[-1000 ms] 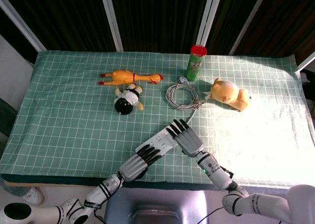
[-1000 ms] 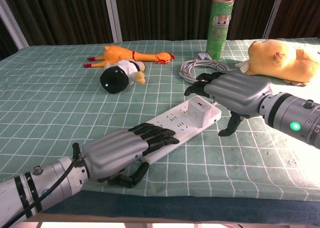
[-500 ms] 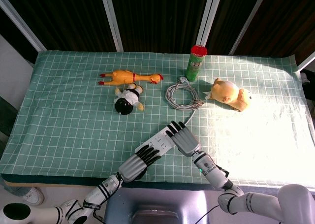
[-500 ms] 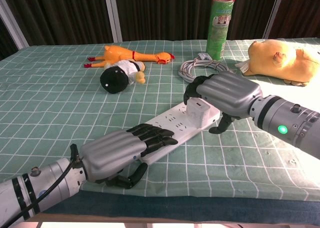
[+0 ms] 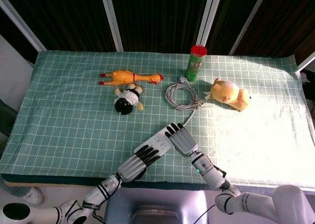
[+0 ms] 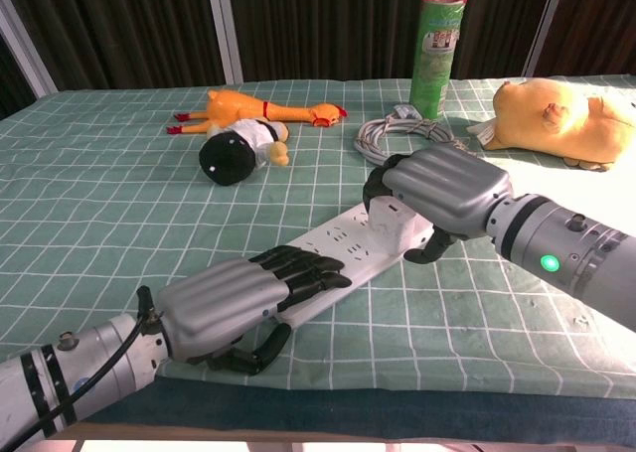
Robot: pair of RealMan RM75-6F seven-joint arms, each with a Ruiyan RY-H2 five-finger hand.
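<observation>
both hands hold the power strip near the table's front edge: left hand, right hand.

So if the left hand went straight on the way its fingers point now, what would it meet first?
Most likely the right hand, which sits over the far end of the white power strip. The left hand already rests on the strip's near end, pointing along it. Depth is a little unclear.

Both hands: grey ribbed metallic back shells, black segmented fingers. left hand: forearm silver-grey with black bands, a thin black cable running along the wrist. right hand: wrist cuff grey/black, forearm dark grey with 1 lit green LED. White arm segments with black joints at the bottom of the head view.
</observation>
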